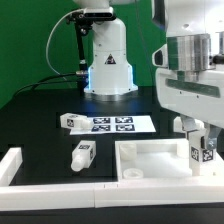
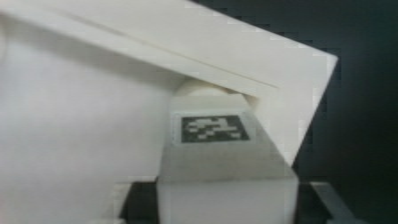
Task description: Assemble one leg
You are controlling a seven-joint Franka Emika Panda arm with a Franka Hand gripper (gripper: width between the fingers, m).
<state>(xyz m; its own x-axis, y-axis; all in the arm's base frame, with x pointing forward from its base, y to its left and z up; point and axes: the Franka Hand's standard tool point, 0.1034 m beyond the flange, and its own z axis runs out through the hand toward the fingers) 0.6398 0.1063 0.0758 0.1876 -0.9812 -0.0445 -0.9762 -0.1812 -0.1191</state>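
The gripper [image 1: 199, 143] is clamped on a white leg [image 2: 217, 150] at the tabletop's [image 1: 150, 160] corner, its checkered marker tag [image 2: 212, 129] bearing no readable writing.

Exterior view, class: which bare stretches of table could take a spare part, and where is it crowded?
Free: the black table on that view's left, and the strip between marker board and tabletop. Crowded: the tabletop's corner on the right, where the gripper holds a leg.

Soft blur, even bright light
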